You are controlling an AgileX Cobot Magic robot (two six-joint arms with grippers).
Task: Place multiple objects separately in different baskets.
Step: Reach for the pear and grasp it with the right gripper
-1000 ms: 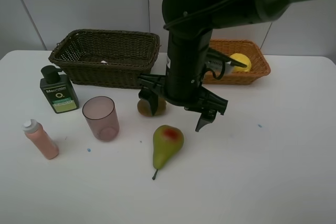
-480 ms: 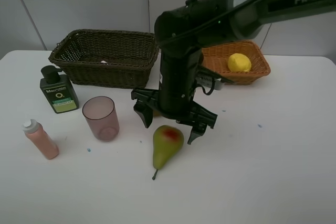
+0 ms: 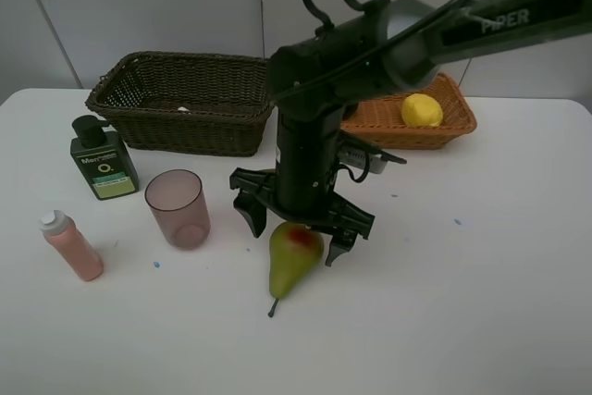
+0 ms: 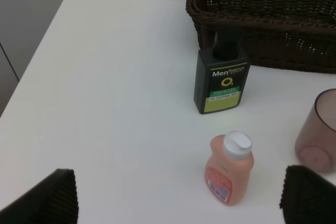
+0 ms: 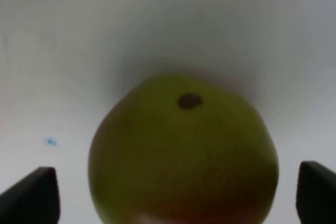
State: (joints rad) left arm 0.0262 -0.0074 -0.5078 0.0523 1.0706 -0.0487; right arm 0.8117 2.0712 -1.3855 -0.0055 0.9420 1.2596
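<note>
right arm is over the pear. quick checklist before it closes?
1. Right gripper open: ok.
2. Pear between the jaws: ok. In the right wrist view, one finger shows on each side of it.
3. Fingers low enough on the pear: cannot tell. They are near its blushed top end.
4. Cup out of the way: ok. It stands apart, to the side.
5. Room in the light basket: cannot tell. The lemon lies at one end and the arm hides part of the rest.
6. Left gripper clear: ok. It is open high over the table, away from the pear.
</note>
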